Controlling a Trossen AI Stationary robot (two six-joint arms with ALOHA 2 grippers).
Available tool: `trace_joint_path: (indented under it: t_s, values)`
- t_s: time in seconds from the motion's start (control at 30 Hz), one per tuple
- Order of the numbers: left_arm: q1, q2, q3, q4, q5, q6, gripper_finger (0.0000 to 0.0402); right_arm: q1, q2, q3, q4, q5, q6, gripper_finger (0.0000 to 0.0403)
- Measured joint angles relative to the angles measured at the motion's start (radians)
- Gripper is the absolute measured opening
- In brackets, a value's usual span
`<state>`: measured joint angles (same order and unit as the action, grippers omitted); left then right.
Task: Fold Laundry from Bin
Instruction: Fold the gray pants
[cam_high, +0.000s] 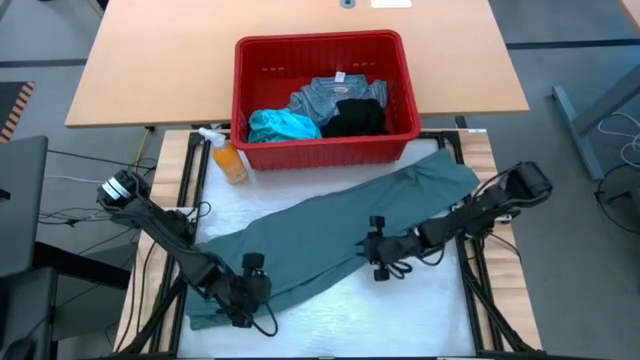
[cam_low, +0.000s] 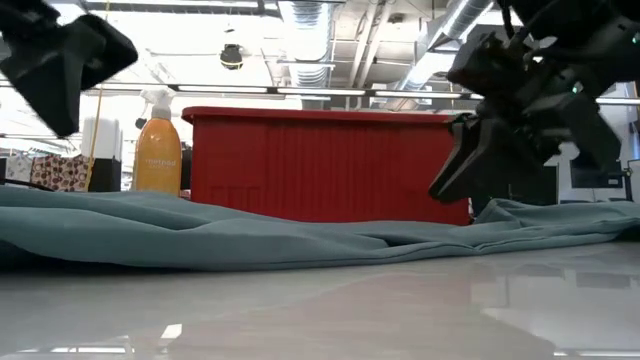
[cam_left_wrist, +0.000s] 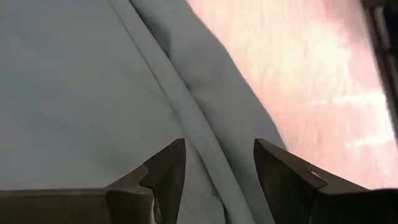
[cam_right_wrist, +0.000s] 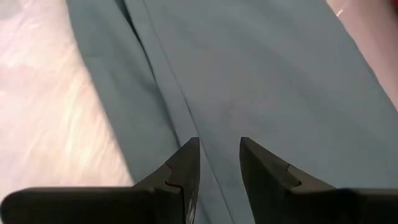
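The muted grey-green garment (cam_high: 340, 235) lies spread in a long slant across the white table top, from near left to far right. My left gripper (cam_high: 256, 295) is open above the garment's near-left end, over a seam (cam_left_wrist: 199, 124), and shows raised in the low view (cam_low: 60, 60). My right gripper (cam_high: 366, 252) is open above the garment's middle, over a seam (cam_right_wrist: 168, 74), clear of the cloth in the low view (cam_low: 465, 150). The red bin (cam_high: 325, 145) stands behind, holding the mottled blue-grey (cam_high: 335, 95), turquoise (cam_high: 283, 125) and black (cam_high: 355, 118) garments.
An orange spray bottle (cam_high: 228, 158) stands at the bin's near-left corner, just past the garment's far edge. A wooden table (cam_high: 160, 60) lies beyond the bin. Bare white table top (cam_high: 400, 310) shows near the front edge.
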<state>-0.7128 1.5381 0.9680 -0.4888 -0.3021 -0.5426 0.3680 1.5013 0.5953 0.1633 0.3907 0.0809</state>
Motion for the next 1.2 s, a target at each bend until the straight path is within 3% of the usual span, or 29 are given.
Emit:
trace_joint_path:
  t_s: [0.33, 0.63, 0.8, 1.07, 1.2]
  values:
    - [0.004, 0.114, 0.0, 0.032, 0.022, -0.005, 0.018, 0.006, 0.096, 0.0, 0.076, 0.008, -0.002, 0.0136]
    - [0.008, 0.133, 0.0, 0.03, 0.009, -0.007, 0.0173, 0.011, 0.157, 0.0, 0.1, 0.001, -0.01, 0.0136]
    - [0.008, 0.133, 0.0, 0.023, 0.056, -0.001, 0.0124, 0.011, 0.174, 0.001, 0.115, 0.008, -0.002, 0.0129]
    - [0.008, 0.133, 0.0, -0.034, 0.07, -0.001, 0.0016, 0.011, 0.161, 0.001, 0.099, 0.004, -0.003, 0.0071]
    - [0.008, 0.133, 0.0, -0.043, 0.079, 0.0, 0.0003, 0.011, 0.16, 0.001, 0.08, 0.002, -0.003, 0.0045]
